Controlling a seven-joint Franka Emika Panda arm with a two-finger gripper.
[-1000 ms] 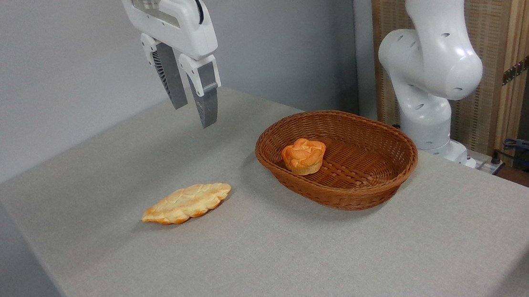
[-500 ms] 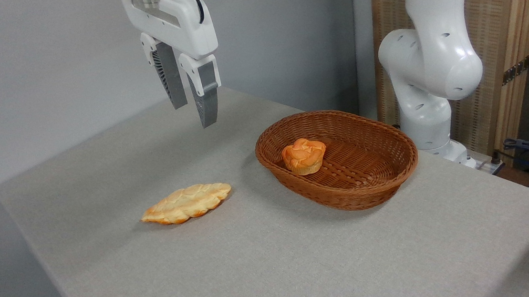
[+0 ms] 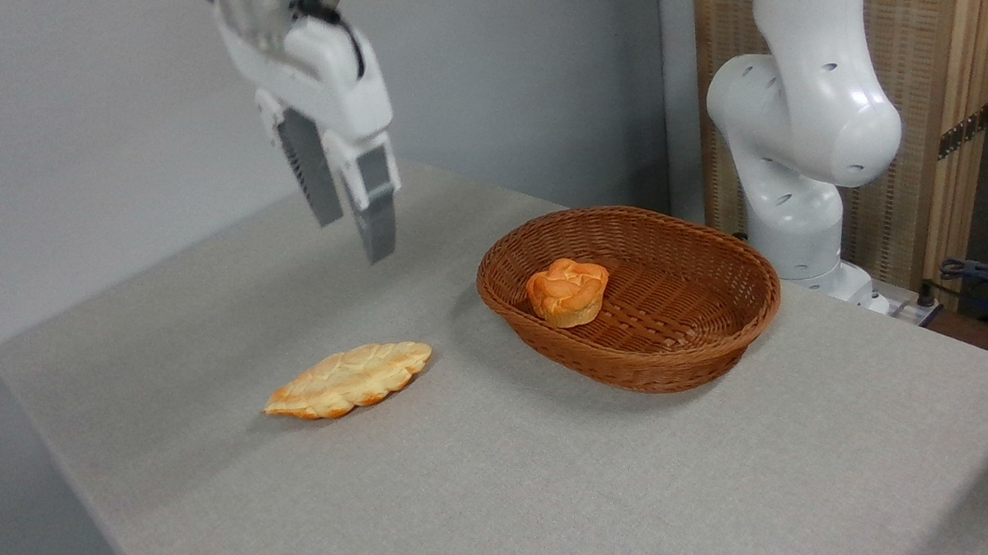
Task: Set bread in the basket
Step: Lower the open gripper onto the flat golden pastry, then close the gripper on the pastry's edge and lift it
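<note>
I see a grey table (image 3: 513,490) set against a pale wall (image 3: 43,129), with a wooden screen (image 3: 939,51) behind the arm's base. The basket (image 3: 698,358) holds only a small round bun (image 3: 567,291). The bread (image 3: 349,380) lies flat on the table, left of the basket. My gripper (image 3: 354,236) hangs above it, empty, fingers wide apart.
</note>
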